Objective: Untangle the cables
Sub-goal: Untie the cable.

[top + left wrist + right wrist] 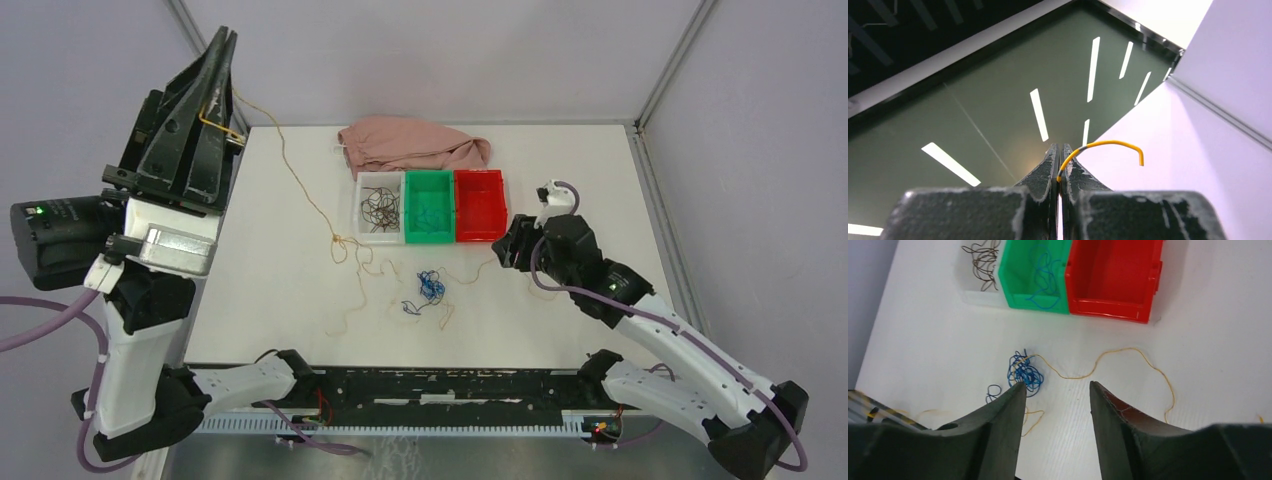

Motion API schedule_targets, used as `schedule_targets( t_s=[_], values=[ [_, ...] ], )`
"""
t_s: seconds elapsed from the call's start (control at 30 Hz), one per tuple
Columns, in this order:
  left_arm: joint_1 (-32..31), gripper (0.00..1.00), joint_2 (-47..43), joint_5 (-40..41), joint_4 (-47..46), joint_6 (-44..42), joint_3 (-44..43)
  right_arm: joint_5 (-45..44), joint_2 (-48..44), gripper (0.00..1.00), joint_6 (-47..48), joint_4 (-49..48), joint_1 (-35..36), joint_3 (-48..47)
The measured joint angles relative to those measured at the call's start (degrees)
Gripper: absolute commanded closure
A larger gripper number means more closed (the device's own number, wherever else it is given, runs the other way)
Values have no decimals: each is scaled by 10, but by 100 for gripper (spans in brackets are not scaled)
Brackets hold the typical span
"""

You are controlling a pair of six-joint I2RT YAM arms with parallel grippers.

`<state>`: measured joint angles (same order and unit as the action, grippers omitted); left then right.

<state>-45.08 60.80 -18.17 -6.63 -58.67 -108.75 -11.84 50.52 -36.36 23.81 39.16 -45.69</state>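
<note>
The cables lie spread on the white table. A blue tangle (431,285) (1024,372) sits in front of the bins, with thin yellow-orange strands (345,252) (1118,352) running through and around it. My left gripper (228,38) (1060,148) is raised high at the far left and is shut on a yellow cable (1113,144). That cable's short end curls out beside the tips, and the rest (295,175) hangs down to the table. My right gripper (508,246) (1057,387) hovers well above the table, to the right of the blue tangle. It is open, with nothing between its fingers.
Three small bins stand in a row at mid-table: a clear one (380,176) with dark brown wires, a green one (430,174) (1035,305) with blue wires, and a red one (480,236) (1108,310) with nothing in it. A pink cloth (410,145) lies behind them.
</note>
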Motion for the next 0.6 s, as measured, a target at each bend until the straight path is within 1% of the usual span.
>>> schedule_targets(
  t_s=[0.07, 0.17, 0.23, 0.33, 0.47, 0.6],
  values=[
    [0, 97, -2, -5, 2, 11, 12, 15, 0, 33, 13, -1, 0, -16],
    [0, 97, -5, -12, 4, 26, 31, 56, 1, 31, 32, -15, 0, -36],
    [0, 97, -7, -16, 5, 33, 43, 97, 8, 29, 37, -38, 0, -48],
    [0, 97, -8, -19, 6, 40, 59, 176, 30, 28, 42, -98, 9, -68],
    [0, 97, -8, -20, 6, 44, 69, 256, 77, 27, 57, -156, 57, -97],
    [0, 97, -9, -20, 5, 44, 71, 312, 142, 26, 86, -184, 136, -131]
  ],
)
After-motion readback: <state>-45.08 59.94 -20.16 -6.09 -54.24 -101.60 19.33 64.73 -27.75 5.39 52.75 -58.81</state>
